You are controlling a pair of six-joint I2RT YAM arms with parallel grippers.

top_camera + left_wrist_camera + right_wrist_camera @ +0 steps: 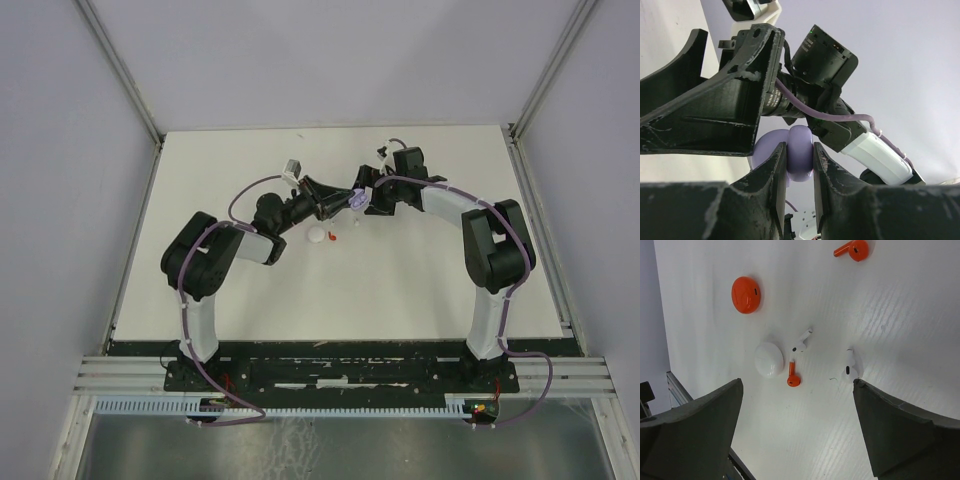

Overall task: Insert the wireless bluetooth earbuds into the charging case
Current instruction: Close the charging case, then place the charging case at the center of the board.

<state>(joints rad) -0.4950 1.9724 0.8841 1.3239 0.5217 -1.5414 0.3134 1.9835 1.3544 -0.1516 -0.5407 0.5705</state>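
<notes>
- Wireless bluetooth earbuds (pixel 793 376) lie loose on the white bench (pixel 900 310); the right wrist view shows four, two red and two white.
- One red bud (pixel 852 249) sits at the top edge of that view. The other red bud (pixel 793 377) lies just beside a white disc (pixel 769 359), with a white bud (pixel 800 341) close above it.
- The second white bud (pixel 850 368) lies to the right of that pair.
- A red disc (pixel 745 294) rests well apart from these, toward the upper left.
- The left pincer (pixel 799 152) is clamped on a lavender charging case (pixel 801 137), one finger pressing each side, lifted clear of the bench.
- The right pincer (pixel 797 387) stands wide with nothing between its fingers, looking down on the bench.
- In the top view both arms reach to mid-bench, and the lavender case shows between the two pincers.
</notes>
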